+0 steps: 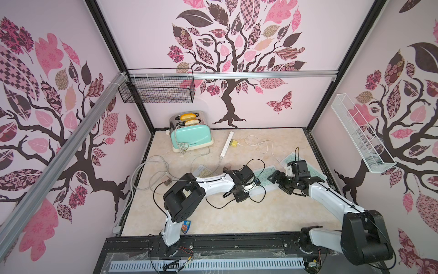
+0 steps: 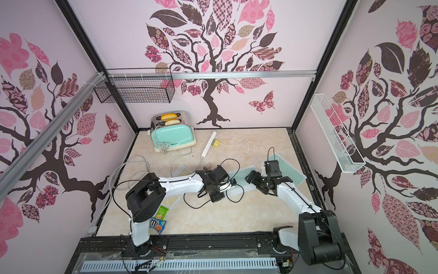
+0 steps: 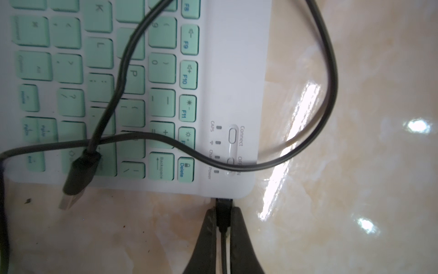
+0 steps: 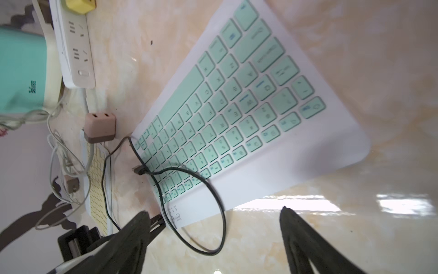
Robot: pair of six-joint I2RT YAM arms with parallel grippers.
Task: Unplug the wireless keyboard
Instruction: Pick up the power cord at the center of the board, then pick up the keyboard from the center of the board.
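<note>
The wireless keyboard [image 1: 265,174] [image 2: 241,176] is white with mint-green keys and lies flat on the marble table between both arms. A black cable's plug [image 3: 224,204] sits in the port at the keyboard's [image 3: 232,71] corner edge. My left gripper [image 3: 224,210] [image 1: 253,186] is shut on that plug, one finger on each side. The cable [image 3: 331,71] loops over the table and keys, and its loose USB end [image 3: 78,175] rests on the keyboard's edge. My right gripper [image 4: 213,211] [image 1: 275,178] stands open over the keyboard, holding nothing.
A second mint keyboard [image 1: 292,157] lies under the right arm and a yellow-keyed one [image 1: 203,170] under the left arm. A mint toaster [image 1: 190,135], a white power strip [image 1: 227,144] with a yellow plug, white cables [image 1: 147,170], a brown adapter [image 4: 100,127] and snack packets [image 2: 157,224] surround them.
</note>
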